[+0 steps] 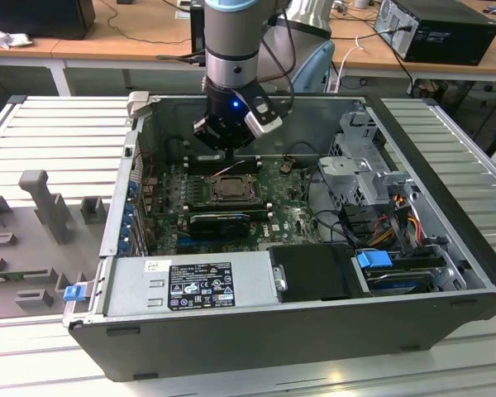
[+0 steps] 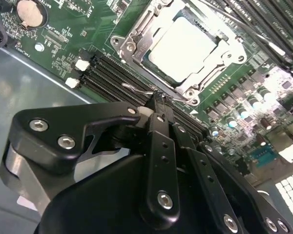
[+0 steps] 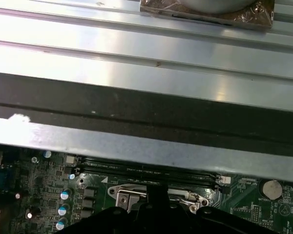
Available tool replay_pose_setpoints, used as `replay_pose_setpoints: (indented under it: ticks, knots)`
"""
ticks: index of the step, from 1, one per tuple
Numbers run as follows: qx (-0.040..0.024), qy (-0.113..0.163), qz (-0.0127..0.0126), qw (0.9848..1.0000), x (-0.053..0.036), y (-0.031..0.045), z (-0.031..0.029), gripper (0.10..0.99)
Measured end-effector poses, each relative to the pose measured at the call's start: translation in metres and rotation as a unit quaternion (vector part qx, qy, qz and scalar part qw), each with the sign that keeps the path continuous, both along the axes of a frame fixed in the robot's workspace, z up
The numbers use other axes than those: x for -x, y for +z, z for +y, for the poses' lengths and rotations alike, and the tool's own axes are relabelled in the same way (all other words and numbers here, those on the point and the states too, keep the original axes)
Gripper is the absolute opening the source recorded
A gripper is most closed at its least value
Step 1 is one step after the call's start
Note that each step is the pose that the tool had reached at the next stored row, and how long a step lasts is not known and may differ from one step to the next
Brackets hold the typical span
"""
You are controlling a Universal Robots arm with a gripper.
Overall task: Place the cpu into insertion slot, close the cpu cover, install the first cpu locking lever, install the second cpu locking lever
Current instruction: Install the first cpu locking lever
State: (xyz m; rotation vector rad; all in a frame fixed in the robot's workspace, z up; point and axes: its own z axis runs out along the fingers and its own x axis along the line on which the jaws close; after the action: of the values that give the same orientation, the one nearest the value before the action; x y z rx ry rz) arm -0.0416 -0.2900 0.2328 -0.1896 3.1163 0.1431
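Hovering over the socket inside the case.
Cpu (image 2: 184, 45) sits in the slot (image 2: 136, 36), cover (image 2: 219, 46) down; hand (image 2: 158, 105) closed at a wire lever (image 2: 136, 88).

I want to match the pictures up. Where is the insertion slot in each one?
Exterior view: the insertion slot sits mid-motherboard, directly under the end effector.
Second wrist view: it lies just beyond the end effector, with the pale cpu inside.
First wrist view: its silvery rim peeks past the end effector.
Shared landmark: the long black memory slots alongside it.
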Motion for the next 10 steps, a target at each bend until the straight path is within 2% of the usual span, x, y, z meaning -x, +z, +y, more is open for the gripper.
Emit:
replay_pose_setpoints:
  ticks: [2,4,10]
  knots:
    - [-0.0030,-0.001,-0.0001,1.0000,-0.0016,-0.0037,0.0002,0.106]
    - [-0.0029,-0.007,0.0000,1.0000,-0.0049,-0.0082,0.0016,0.106]
    - [-0.0030,-0.009,-0.0001,1.0000,-0.0122,-0.0109,0.0034,0.106]
